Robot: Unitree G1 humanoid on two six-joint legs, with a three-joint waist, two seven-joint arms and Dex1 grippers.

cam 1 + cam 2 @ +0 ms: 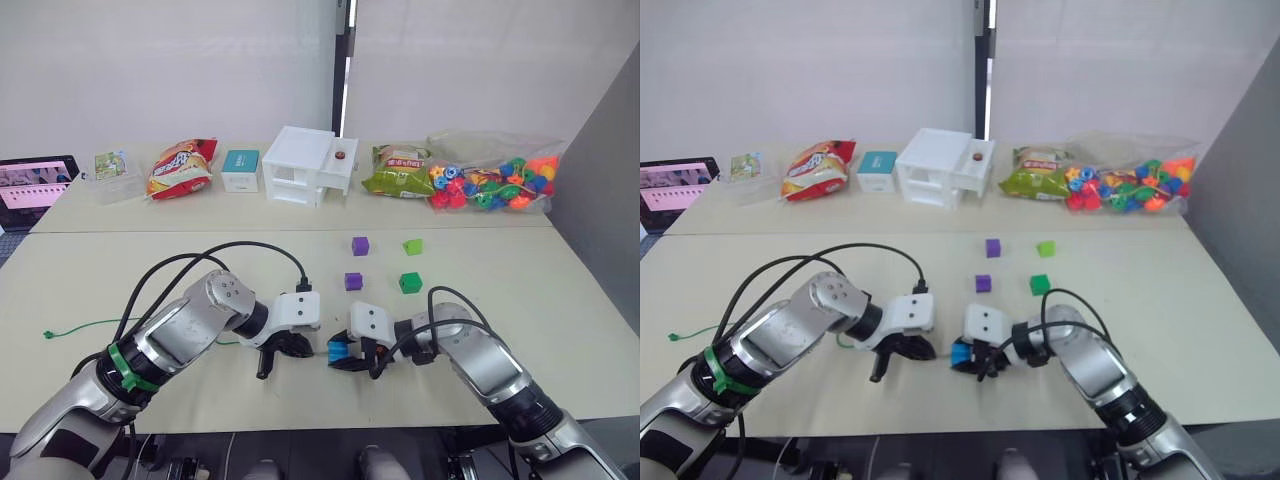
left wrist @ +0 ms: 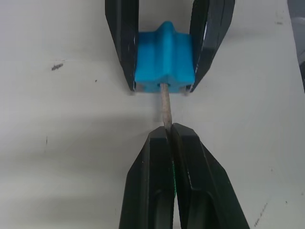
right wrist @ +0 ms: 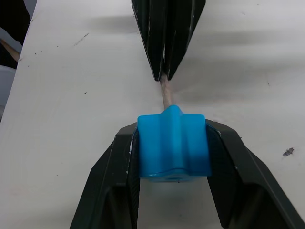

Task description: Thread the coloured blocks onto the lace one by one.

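A: Head views first. Where's the work?

B: Near front edge of tabletop. Right pincer clenched on blue block. Left pincer just beside it, pinched shut on lace; green cord trails off toward robot's left, knot end well apart. Four more blocks loose further back: two purple blocks, light green block, dark green block. None threaded yet, by the look.

A: Left wrist?

B: Left pincer's fingers tight together, pale stiff tip poking out between them & entering hole in blue block. Right pincer's black fingers either side of block.

A: Right wrist?

B: Same from other end. Blue block squeezed between right pincer's fingers, tip meeting its far face.

A: Handling?

B: Block prob. light, hard plastic, ridged top, flat sides; side grip looks right, leaves hole free. Smooth faces, could twist if squeezed off-centre. Tip stiff enough to push; rest of cord limp, no good for pushing. Best held close behind tip, as now.

A: Any writing?

B: Printing on snack bags & teal box at back, too small to read. White drawer box plain. Clear bag of beads, no label legible.
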